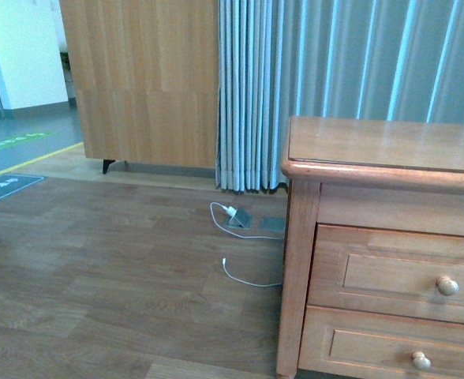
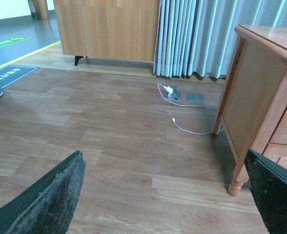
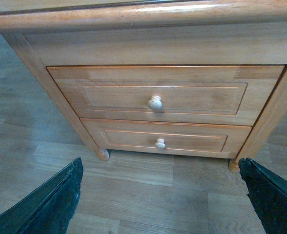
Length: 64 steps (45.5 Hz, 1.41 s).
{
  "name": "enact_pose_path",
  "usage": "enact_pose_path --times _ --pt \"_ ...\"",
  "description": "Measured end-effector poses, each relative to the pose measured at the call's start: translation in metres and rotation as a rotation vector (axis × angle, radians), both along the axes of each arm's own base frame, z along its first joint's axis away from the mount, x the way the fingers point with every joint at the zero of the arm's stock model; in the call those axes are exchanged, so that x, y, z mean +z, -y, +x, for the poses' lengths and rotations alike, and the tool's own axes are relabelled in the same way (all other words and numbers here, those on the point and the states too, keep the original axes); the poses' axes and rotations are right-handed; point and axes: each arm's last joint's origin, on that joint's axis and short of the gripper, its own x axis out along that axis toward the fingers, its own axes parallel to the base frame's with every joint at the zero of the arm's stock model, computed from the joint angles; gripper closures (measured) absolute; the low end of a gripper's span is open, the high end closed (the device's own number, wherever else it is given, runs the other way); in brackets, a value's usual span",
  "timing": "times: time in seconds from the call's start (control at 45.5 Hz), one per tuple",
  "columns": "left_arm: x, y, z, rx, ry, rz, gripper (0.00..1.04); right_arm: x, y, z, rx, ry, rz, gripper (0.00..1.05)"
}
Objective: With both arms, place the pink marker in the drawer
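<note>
Right end effector (image 3: pixel 158 195): fingers spread wide, empty, facing the dresser (image 3: pixel 148 44) front, likely lined up to pull the knob (image 3: pixel 155 102).
Left end effector (image 2: pixel 168 195): spread apart, holding nothing, aimed over bare floor (image 2: pixel 109 136) beside the dresser.
Drawer (image 3: pixel 163 95): top one, fully closed; honey wood, raised panel, round pale knob; like drawer (image 3: pixel 160 139) below.
Pink marker: not visible in any view; dresser's top surface (image 1: pixel 390 142) shows nothing.
Stage: judged as start, drawer must open first.
Clutter: white cable (image 1: pixel 244 276) on the floor.
</note>
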Motion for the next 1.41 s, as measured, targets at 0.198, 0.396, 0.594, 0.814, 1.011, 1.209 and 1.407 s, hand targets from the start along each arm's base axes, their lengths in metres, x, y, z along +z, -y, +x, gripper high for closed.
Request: enact_pose_path --times 0.198,0.396,0.594,0.814,1.011,1.209,1.407 --pt "0.0 0.0 0.0 0.0 0.0 0.0 0.06 -0.001 0.013 -0.044 -0.016 -0.011 0.083 0.08" --pt "0.0 0.0 0.0 0.0 0.0 0.0 0.06 0.006 0.017 -0.058 -0.049 0.029 0.075 0.08" --pt "0.0 0.0 0.0 0.0 -0.001 0.0 0.06 -0.003 0.002 -0.062 -0.081 0.309 -0.102 0.33" --pt "0.0 0.0 0.0 0.0 0.0 0.0 0.06 -0.013 -0.023 -0.071 -0.067 0.352 -0.124 0.7" --pt "0.0 0.0 0.0 0.0 -0.001 0.0 0.06 -0.021 -0.039 -0.077 -0.061 0.357 -0.125 1.03" --pt "0.0 0.0 0.0 0.0 -0.001 0.0 0.06 -0.027 -0.048 -0.081 -0.057 0.357 -0.125 1.03" --pt "0.0 0.0 0.0 0.0 -0.001 0.0 0.06 -0.037 -0.061 -0.086 -0.053 0.364 -0.125 1.03"
